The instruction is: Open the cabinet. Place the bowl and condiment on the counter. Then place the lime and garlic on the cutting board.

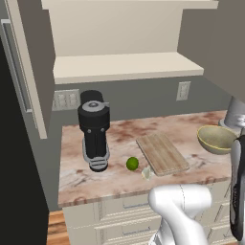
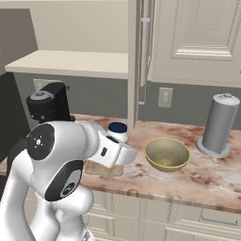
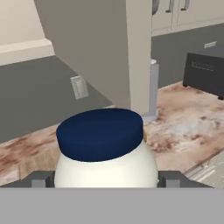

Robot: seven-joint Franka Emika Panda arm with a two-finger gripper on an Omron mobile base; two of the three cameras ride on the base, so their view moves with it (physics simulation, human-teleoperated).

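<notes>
condiment (image 3: 103,146) upright between finger tips (image 3: 39,179) | gripper (image 2: 123,153) spread wide around jar, grip uncertain | beside bowl (image 2: 167,153), over counter (image 2: 212,174)

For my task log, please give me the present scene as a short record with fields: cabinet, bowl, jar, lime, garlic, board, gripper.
cabinet: doors open, shelves look bare
bowl: olive-yellow bowl upright on the counter
jar: white jar with blue lid between the finger tips, over the counter; contact cannot be told
lime: lime on the counter, left of the cutting board, not on it
garlic: garlic at the board's near corner, on the counter
gripper: gripper jaws wide, one each side of the jar
</notes>
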